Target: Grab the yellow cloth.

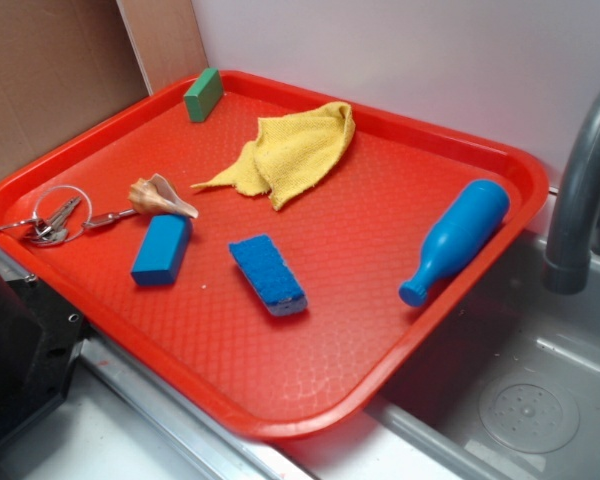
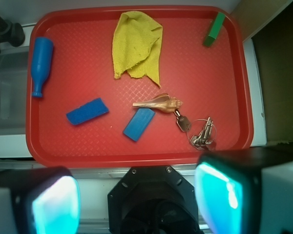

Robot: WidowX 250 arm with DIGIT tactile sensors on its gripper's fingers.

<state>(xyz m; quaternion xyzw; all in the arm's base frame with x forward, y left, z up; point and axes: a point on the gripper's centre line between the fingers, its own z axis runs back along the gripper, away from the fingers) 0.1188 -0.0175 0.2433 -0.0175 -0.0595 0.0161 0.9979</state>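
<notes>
6 things share the red tray (image 1: 310, 425) with the yellow cloth (image 1: 295, 150), all apart from it; the gripper (image 2: 136, 200) hangs spread, nothing between.

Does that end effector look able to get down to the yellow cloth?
Probably yes: the yellow cloth lies uncovered on the red tray, nothing on it, and the end effector hangs open.

No legible text, label, brand or number on anything
</notes>
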